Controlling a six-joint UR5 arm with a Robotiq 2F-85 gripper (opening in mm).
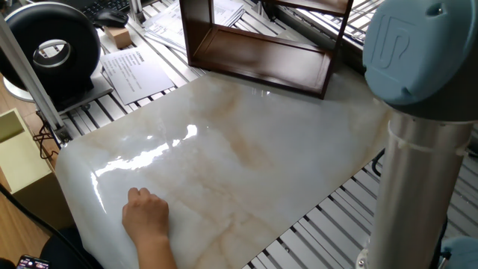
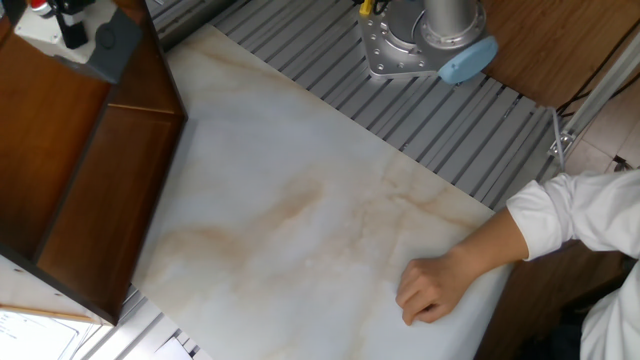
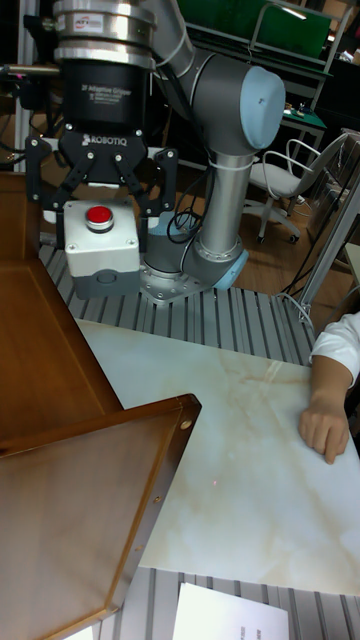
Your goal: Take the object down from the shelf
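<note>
Object (image 3: pixel 98 243): pale grey blocky housing, roughly cubic, matte, with a red round button on the face towards the tall fixed view and a darker grey base plate below. Clamped between the black fingers of the gripper (image 3: pixel 100 222), one finger against each side wall. Suspended over the top board of the shelf (image 3: pixel 60 400); contact between base plate and board not determinable. In the other fixed view, located over the far left corner of the shelf top, partly cut off by the picture edge.

Shelf: dark reddish-brown, thin boards, open front and see-through sides, standing along one edge of the marble slab (image 1: pixel 246 149).

Slab surface beside the shelf bare across its middle. Person's hand (image 2: pixel 430 290) resting loosely curled near the slab edge opposite the shelf, well apart from the gripper. Arm base (image 2: pixel 420 40) mounted on the ribbed metal bed beyond another slab edge. Arm column (image 1: pixel 418 149) close in the foreground of one fixed view, hiding the gripper there.
</note>
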